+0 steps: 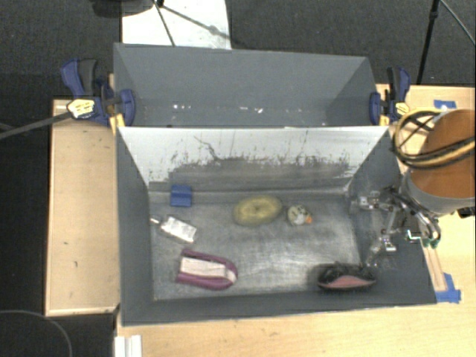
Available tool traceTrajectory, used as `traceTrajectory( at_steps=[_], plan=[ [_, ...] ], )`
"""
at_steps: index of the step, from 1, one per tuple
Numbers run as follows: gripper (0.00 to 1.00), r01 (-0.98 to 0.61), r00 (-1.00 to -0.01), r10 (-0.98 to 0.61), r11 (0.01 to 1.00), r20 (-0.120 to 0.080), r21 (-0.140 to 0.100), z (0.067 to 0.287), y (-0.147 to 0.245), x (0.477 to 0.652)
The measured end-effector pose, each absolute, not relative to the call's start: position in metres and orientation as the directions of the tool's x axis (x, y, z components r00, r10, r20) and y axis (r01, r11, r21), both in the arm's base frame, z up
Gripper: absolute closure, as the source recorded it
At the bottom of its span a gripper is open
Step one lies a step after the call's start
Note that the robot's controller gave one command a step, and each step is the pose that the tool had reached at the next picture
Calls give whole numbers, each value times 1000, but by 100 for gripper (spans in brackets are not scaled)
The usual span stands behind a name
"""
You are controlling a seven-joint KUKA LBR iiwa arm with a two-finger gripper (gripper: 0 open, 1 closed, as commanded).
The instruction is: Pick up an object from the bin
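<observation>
At the right wall of the bin [245, 155], the gripper [379, 255] hangs low, tip pointing down. It sits just beside a dark, flattish thing with a pink streak [346, 277], which lies by the front right corner. Open or closed? I can't tell from here, nor whether it touches. Along the back wall are a yellowish oval thing, a small round piece [299, 215] and a blue block [181, 195]. Front left, there's a purple-and-white bundle [206, 270], with a white packet [178, 230] behind it.
</observation>
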State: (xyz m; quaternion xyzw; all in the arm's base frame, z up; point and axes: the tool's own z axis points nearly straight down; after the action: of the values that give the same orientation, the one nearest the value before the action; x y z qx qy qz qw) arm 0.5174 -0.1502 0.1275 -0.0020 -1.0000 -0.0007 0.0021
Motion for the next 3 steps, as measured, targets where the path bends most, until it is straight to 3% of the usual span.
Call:
traceTrajectory(
  at_steps=[1,2,3],
  plan=[
    [0,-16,-1000,-16,1000,-6,1,77,-125,593],
    [0,-25,-1000,-25,1000,-2,3,73,-64,591],
    [100,-24,-1000,-24,1000,-5,-1,74,-68,592]
  ],
)
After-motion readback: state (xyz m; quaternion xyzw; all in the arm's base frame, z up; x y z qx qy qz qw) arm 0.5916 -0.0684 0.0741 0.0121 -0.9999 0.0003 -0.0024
